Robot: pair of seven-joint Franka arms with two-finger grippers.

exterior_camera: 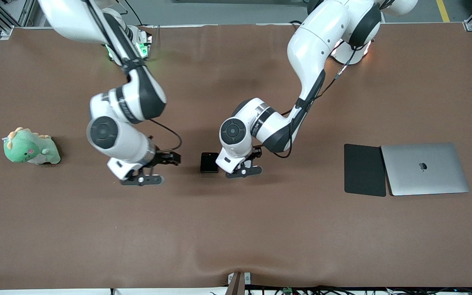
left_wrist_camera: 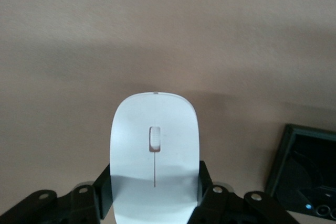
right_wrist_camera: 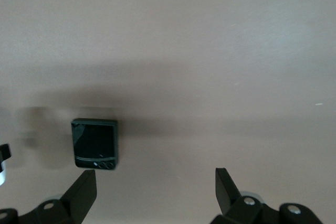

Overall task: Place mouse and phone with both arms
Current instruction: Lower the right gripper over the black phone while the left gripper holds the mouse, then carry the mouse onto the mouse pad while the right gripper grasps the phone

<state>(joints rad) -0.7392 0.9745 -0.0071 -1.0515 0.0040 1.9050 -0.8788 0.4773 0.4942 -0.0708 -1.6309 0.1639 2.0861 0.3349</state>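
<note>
The left gripper is clamped on the mouse, its fingers pressing the two long sides near the tail end, over the middle of the tabletop. The mouse looks light, stiff and slick, so a firm grip on the sides suits it; a tilt might let it slide. The phone lies flat on the tabletop just beside the left gripper, toward the right arm's end. It is thin, glossy and probably breakable, best taken by its two facing edges. The right gripper hangs near it, fingers apart and empty.
</note>
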